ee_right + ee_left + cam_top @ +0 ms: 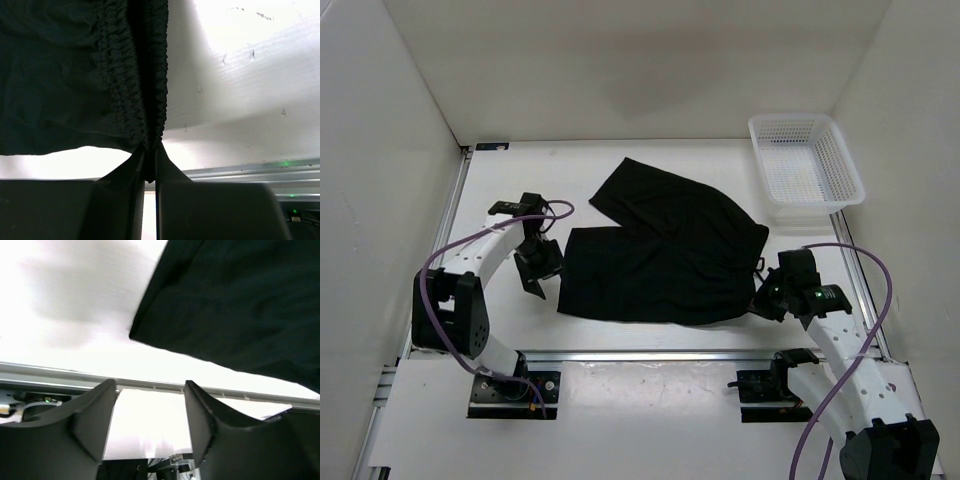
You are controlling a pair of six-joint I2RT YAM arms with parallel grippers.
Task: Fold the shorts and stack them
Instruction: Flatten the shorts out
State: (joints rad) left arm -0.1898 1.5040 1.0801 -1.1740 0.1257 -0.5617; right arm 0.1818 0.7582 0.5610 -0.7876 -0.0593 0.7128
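Black shorts (660,250) spread flat mid-counter (510,190), waistband toward the right, leg hems toward the left. Right tool (763,300) pinched shut on the gathered waistband (135,85) at its near corner. Left tool (149,390) well open and empty, just beside the near left hem corner, clear of the cloth.

Probably the first fold, barely begun. To do it well:
- Bring the left tool onto the hem corner and close on both layers.
- Raise both corners together, low.
- Carry them evenly toward the far edge, without drag or bunching.

Room:
- Bare counter along the left and far sides, seemingly ample for the fold.
- Aluminium rail (650,353) close along the near edge.
- White basket (815,205) at the far right, just beyond the waistband; best steered clear of.
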